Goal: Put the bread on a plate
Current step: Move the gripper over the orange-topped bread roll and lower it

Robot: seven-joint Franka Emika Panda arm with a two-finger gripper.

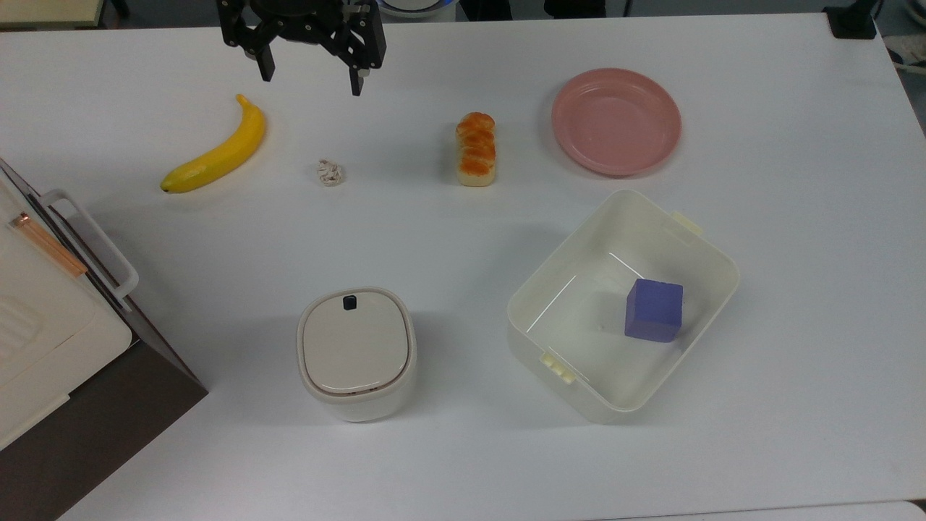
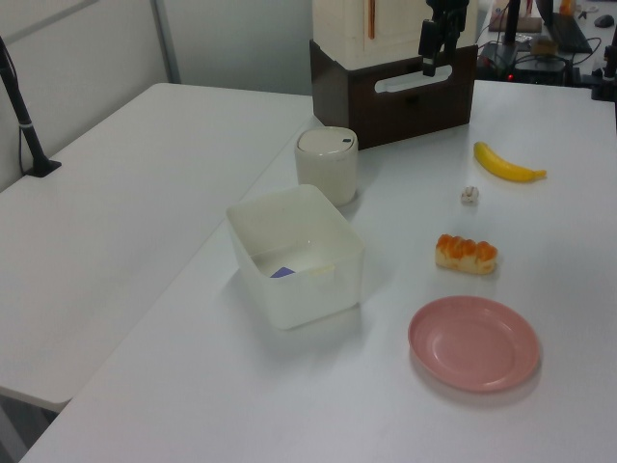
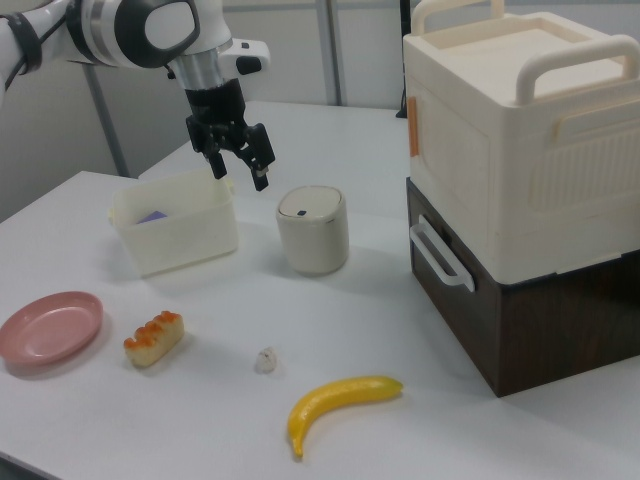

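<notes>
Bread [image 1: 477, 149] beside pink plate [image 1: 616, 121]

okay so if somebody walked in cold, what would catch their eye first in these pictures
Probably the yellow banana and the pink plate, with the glazed bread lying between them on the white table. Next, the blue block inside the cream tub.

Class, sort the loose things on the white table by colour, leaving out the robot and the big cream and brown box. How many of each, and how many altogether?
Yellow: 1, the banana
Orange-brown: 1, the bread
Pink: 1, the plate
Purple: 1, the block inside the tub
Cream or off-white: 3, the open tub, the lidded canister, the small crumpled wad
Total: 7
</notes>
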